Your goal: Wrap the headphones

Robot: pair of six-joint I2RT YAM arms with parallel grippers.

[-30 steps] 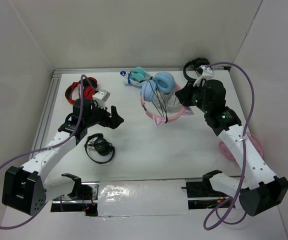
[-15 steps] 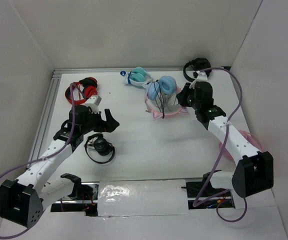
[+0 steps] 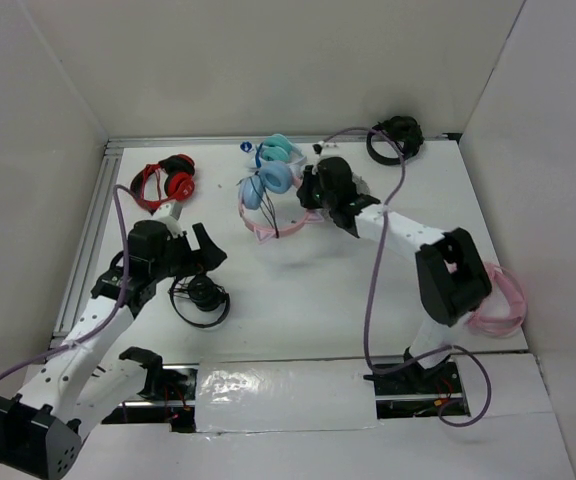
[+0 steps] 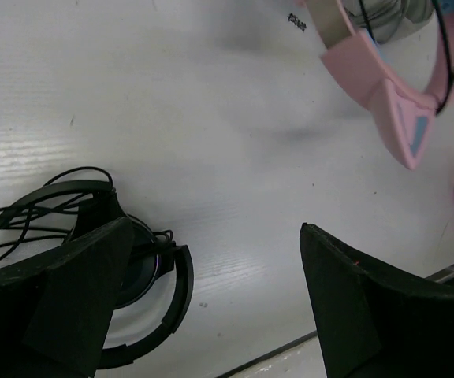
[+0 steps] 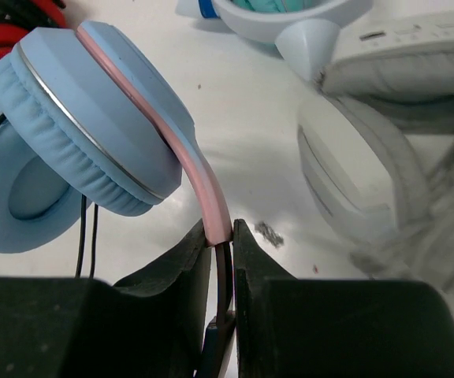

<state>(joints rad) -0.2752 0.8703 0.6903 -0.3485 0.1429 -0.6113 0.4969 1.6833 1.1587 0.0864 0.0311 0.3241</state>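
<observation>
— Pink-banded over-ear headphones [image 3: 273, 180] with small cat ears and light blue cups: where do they sit?

— Toward the back middle of the white surface [image 3: 308, 290], just in front of the teal-and-white headphones [image 3: 280, 150]. The right claw [image 5: 217, 228] is clamped on the pink headband [image 5: 199, 177], one finger on each side of the strip, just below a padded blue ear cup [image 5: 69, 118].

— And the thin black cable?

— The cable [image 3: 271, 215] hangs in loose strands from the cups down across the loop of the headband. Whether the band rests on the surface, I cannot tell.

— What about the left claw?

— The left claw [image 4: 215, 232] stands with its fingers wide apart and nothing between them, above the near left part of the surface. A small black headset with a tangled cord [image 4: 144, 272] lies under its left finger. A cat ear of the headband shows at the top right of the left wrist view, well apart from that claw.

— Anything else lying about?

— Red headphones [image 3: 165, 180] at the back left, a black pair [image 3: 393, 135] at the back right corner, and an all-pink pair [image 3: 498, 305] at the right edge, beside the right arm.
</observation>
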